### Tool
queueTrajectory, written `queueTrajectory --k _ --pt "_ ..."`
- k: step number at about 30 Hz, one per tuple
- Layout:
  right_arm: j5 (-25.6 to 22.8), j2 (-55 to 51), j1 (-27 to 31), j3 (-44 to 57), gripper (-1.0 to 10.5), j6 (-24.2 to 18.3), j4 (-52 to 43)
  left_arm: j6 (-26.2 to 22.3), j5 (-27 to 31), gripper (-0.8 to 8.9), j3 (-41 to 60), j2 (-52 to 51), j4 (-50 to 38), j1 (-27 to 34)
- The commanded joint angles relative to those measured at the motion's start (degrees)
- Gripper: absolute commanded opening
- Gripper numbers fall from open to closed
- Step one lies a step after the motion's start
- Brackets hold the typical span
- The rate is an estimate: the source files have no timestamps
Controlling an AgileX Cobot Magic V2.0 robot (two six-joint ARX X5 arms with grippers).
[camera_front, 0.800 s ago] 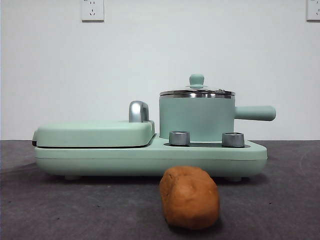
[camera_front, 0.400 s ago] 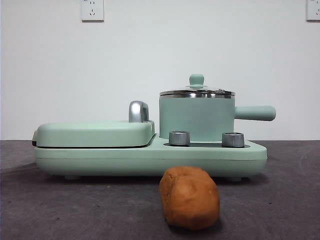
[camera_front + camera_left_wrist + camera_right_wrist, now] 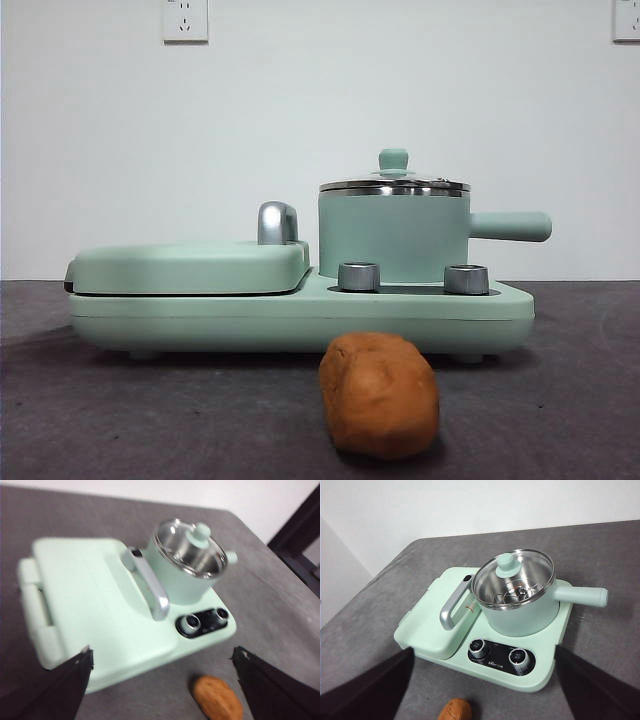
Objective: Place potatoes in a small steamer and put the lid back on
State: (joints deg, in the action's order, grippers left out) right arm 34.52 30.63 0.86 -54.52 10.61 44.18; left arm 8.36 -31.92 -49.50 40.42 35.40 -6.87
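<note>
Orange-brown potato [image 3: 379,395] unmoved; lid [image 3: 394,184] still on steamer [image 3: 393,236].

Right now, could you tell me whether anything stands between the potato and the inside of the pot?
Yes: the lid sits closed on the pot, covering its opening. The potato lies on the table in front of the cooker, untouched.

A bare test room set up like a lab bench, not a lived-in kitchen.

A grey table [image 3: 120,420] stands against a blank white wall [image 3: 320,100] with two sockets [image 3: 185,20]; a lone mint-green cooker [image 3: 300,310] sits on it, and a dark frame [image 3: 300,535] stands beside the table.
</note>
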Motion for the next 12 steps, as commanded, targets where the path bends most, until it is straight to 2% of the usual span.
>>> queueTrajectory --k 1,5,12 --pt "0.02 0.37 -0.02 -0.94 4.8 -0.85 -0.39 0.44 -0.94 4.65 -3.48 4.63 -0.68 -2.54" --pt "0.11 0.37 -0.02 -0.94 4.7 -0.85 -0.39 -0.52 -0.94 4.65 -8.83 12.31 -0.66 -6.6" --pt "0.26 0.37 -0.02 -0.94 4.7 -0.83 -0.35 -5.44 -0.85 4.65 -23.17 30.38 -0.39 -12.94"
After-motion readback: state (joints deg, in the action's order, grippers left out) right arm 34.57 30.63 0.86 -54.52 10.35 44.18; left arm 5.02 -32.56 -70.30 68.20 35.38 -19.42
